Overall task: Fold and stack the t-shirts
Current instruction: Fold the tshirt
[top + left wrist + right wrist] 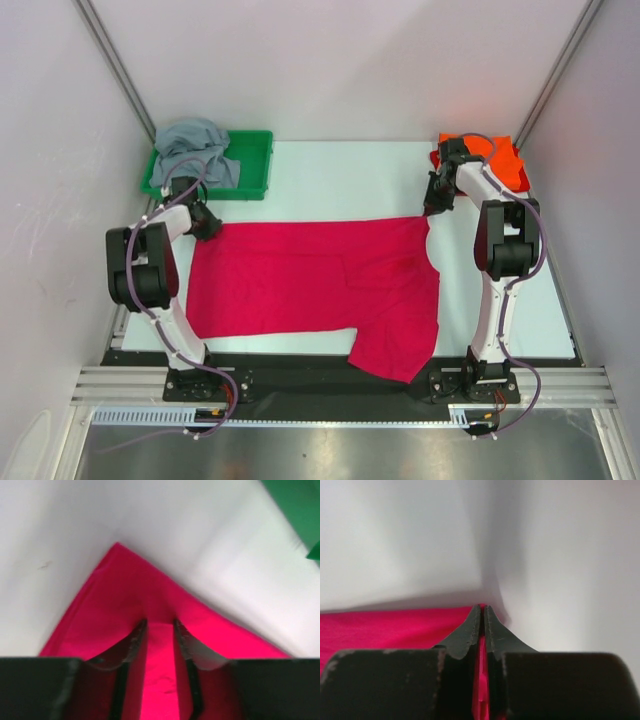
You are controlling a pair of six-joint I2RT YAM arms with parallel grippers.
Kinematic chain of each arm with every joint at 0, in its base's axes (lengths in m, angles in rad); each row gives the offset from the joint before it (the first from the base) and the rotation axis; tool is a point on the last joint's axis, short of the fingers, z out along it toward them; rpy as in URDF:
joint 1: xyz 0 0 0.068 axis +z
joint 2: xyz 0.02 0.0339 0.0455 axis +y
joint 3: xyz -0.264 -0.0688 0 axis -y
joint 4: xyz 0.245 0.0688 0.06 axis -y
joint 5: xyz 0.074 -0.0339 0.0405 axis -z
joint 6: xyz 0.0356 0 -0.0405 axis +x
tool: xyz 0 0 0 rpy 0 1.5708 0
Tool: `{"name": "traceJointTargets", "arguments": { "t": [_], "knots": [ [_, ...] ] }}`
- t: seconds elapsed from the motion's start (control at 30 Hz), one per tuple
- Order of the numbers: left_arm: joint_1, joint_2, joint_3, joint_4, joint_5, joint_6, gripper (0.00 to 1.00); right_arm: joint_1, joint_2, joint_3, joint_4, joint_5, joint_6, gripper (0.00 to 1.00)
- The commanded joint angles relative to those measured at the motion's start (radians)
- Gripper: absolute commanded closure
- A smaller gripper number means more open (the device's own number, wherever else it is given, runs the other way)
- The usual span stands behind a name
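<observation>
**Both far corners of the crimson-pink shirt under my grippers**

The crimson-pink t-shirt (310,285) lies spread on the white table (330,170). Its long axis runs left to right across my front, and one lobe sags toward the near edge on the right. My right gripper (483,606) is clamped tight on the shirt's far right corner, with a sliver of pink cloth showing between the closed fingers. My left gripper (160,622) sits at the far left corner with its jaws partly apart. Pink cloth fills the gap between them, and I cannot tell whether they bite it or only straddle it.

So each arm has the corner on its own side, and the far hem runs between them. As I judge it, the fold should bring that hem toward me, and for that both corners must travel together. The left needs a sure pinch first.

The orange t-shirt (505,165) lies at the far right, just behind my right arm. The grey t-shirt (195,150) is heaped in the green tray (255,165) at the far left.
</observation>
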Motion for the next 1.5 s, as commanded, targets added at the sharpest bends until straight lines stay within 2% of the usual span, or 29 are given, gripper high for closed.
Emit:
{"name": "traceJointTargets", "arguments": {
  "t": [0.0,0.03,0.13,0.2,0.37,0.5,0.63,0.7,0.87,1.0,1.23,1.47],
  "knots": [
    [0.024,-0.105,-0.040,-0.021,-0.068,-0.012,0.65,-0.014,0.017,0.078,-0.045,0.067,-0.019,0.87],
    [0.024,-0.118,-0.040,-0.022,-0.072,-0.012,0.64,-0.014,0.018,0.084,-0.065,0.073,-0.016,0.78],
    [0.022,-0.157,-0.032,-0.031,-0.094,0.006,0.62,-0.008,-0.029,0.066,-0.096,0.120,-0.022,0.60],
    [0.024,-0.167,-0.023,-0.053,-0.107,0.019,0.61,-0.002,-0.067,0.067,-0.148,0.168,-0.030,0.57],
    [0.022,-0.162,-0.035,-0.096,-0.073,0.011,0.66,0.026,-0.164,-0.034,-0.167,0.162,-0.010,0.56],
    [0.022,-0.118,-0.046,-0.126,-0.045,-0.004,0.67,0.098,-0.178,-0.075,-0.144,0.128,-0.011,0.59],
    [0.021,-0.036,-0.008,-0.171,-0.050,-0.006,0.70,0.145,-0.148,-0.081,-0.116,0.146,0.012,0.64],
    [0.021,-0.013,0.006,-0.171,-0.070,-0.004,0.70,0.161,-0.118,-0.075,-0.086,0.203,0.009,0.65],
    [0.022,0.042,0.037,-0.194,-0.096,-0.021,0.70,0.179,-0.028,-0.046,-0.089,0.259,0.005,0.75],
    [0.021,0.105,0.086,-0.231,-0.085,-0.032,0.70,0.175,0.017,-0.065,-0.043,0.268,-0.002,0.75],
    [0.021,0.118,0.101,-0.162,-0.067,-0.063,0.69,0.161,0.138,0.111,-0.039,0.246,-0.042,0.65],
    [0.025,0.178,0.186,-0.137,-0.021,-0.095,0.69,0.150,0.254,0.285,-0.088,0.217,-0.051,0.64]
  ]
}}
